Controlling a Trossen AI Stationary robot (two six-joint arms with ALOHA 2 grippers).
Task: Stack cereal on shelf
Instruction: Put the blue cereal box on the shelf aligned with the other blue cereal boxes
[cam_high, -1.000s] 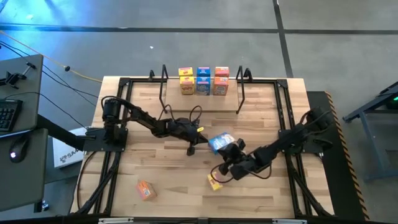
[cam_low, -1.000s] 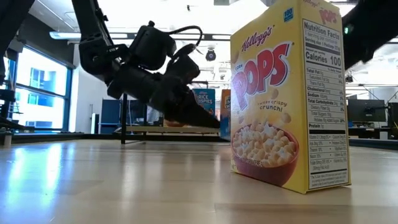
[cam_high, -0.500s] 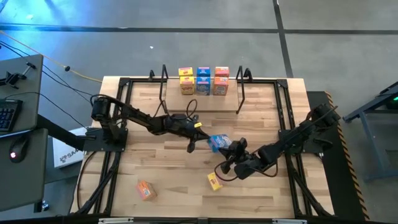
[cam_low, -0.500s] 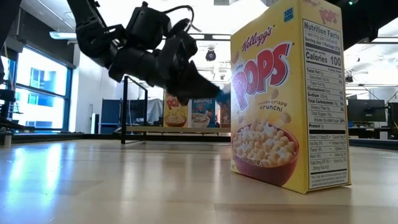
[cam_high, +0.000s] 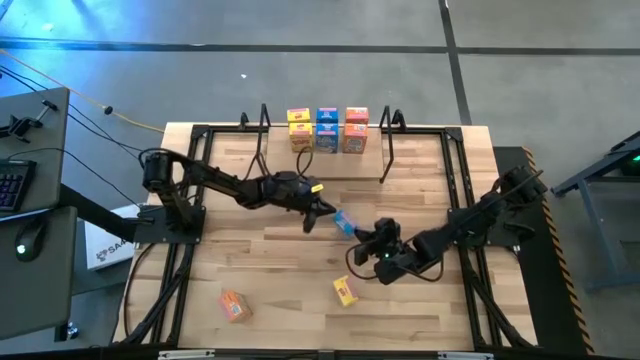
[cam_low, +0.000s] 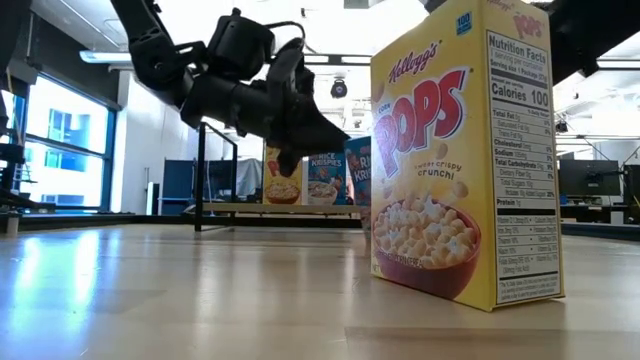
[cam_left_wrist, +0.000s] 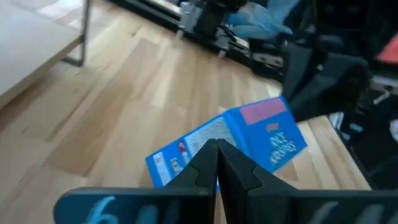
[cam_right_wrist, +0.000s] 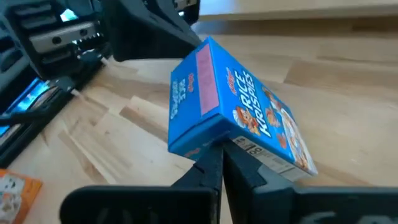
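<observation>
Pinching blue cereal box (cam_high: 345, 222) between shut right gripper (cam_high: 366, 235) and shut left gripper (cam_high: 318, 208), fingertips pressing opposite sides, box tilted, just in front of shelf (cam_high: 325, 160). Risking slip or twist, likely, since neither claw wraps it. Leaving yellow box (cam_high: 345, 292) and orange box (cam_high: 234, 306) well short of shelf.

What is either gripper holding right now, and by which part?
Nothing is clamped: the left gripper and right gripper are both shut and empty. The blue cereal box sits tilted between their tips, seemingly propped on the right one's.
</observation>
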